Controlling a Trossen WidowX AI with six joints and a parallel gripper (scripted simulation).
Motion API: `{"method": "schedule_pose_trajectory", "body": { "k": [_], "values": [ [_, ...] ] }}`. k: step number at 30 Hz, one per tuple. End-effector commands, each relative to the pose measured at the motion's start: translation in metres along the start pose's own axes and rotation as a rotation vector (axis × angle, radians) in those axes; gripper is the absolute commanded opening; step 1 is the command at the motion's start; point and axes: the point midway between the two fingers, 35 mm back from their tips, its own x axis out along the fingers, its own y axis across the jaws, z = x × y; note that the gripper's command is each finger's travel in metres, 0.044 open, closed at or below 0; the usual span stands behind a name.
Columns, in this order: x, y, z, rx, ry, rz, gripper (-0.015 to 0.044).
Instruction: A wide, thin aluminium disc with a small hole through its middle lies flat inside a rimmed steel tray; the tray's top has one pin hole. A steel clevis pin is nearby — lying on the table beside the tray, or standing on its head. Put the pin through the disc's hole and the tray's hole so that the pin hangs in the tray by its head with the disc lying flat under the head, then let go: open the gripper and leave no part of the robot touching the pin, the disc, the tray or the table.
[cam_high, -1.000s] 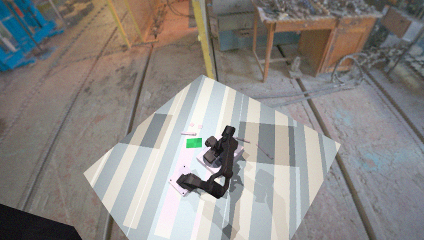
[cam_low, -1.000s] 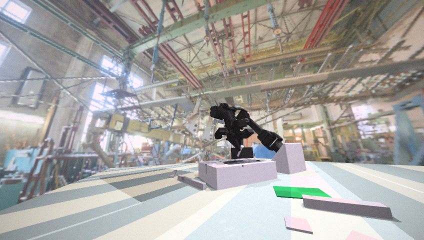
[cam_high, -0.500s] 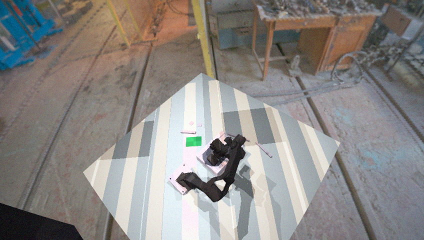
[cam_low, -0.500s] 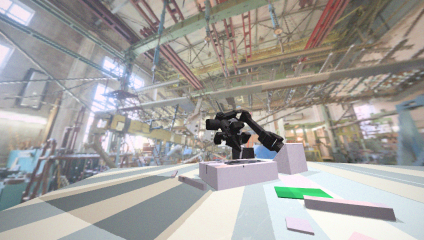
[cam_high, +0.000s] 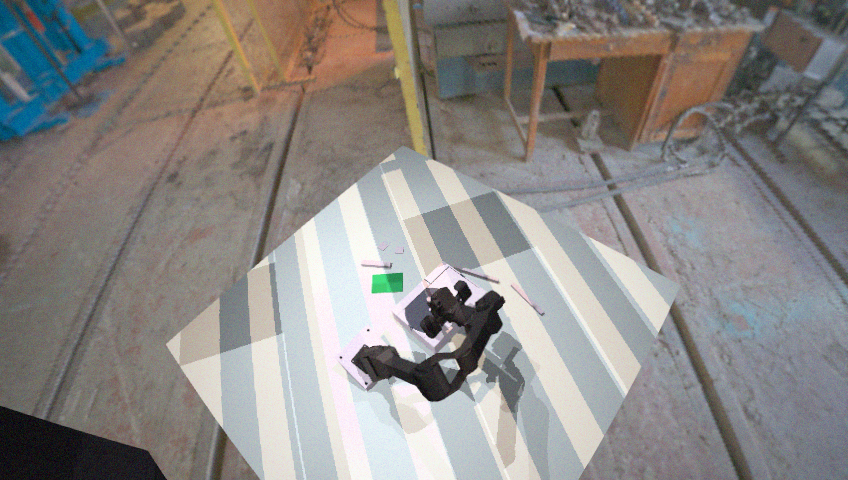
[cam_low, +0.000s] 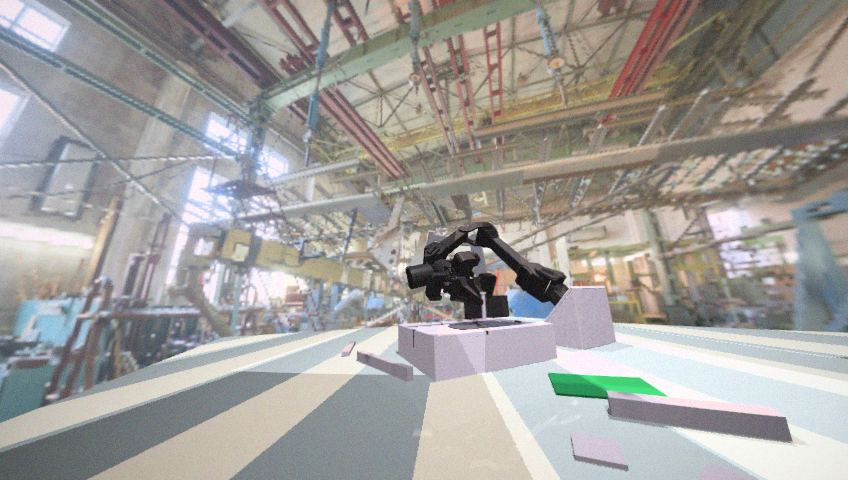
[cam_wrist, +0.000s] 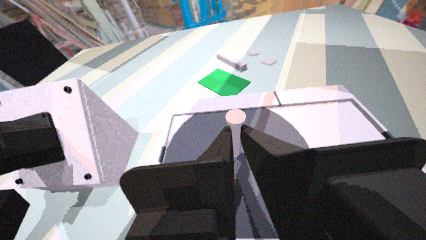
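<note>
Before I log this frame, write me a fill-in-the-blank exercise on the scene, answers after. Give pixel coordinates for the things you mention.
1. The gripper (cam_high: 429, 292) (cam_low: 483, 292) (cam_wrist: 234, 130) is shut on the ____.
2. The flat rectangle beside the steel tray (cam_high: 437, 343) (cam_low: 493, 350) (cam_wrist: 320, 93) is coloured ____.
3. The wide, thin disc (cam_high: 417, 306) (cam_low: 461, 324) (cam_wrist: 200, 132) lies inside the ____.

Missing words: clevis pin; green; steel tray.
</note>
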Motion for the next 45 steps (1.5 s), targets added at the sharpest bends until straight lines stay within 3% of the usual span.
{"method": "schedule_pose_trajectory", "body": {
  "k": [1, 45],
  "values": [
    [-0.002, -0.001, -0.001, -0.009, -0.063, -0.008, 0.0000],
    [0.011, -0.002, -0.011, -0.009, -0.063, -0.008, 0.0000]
  ]
}}
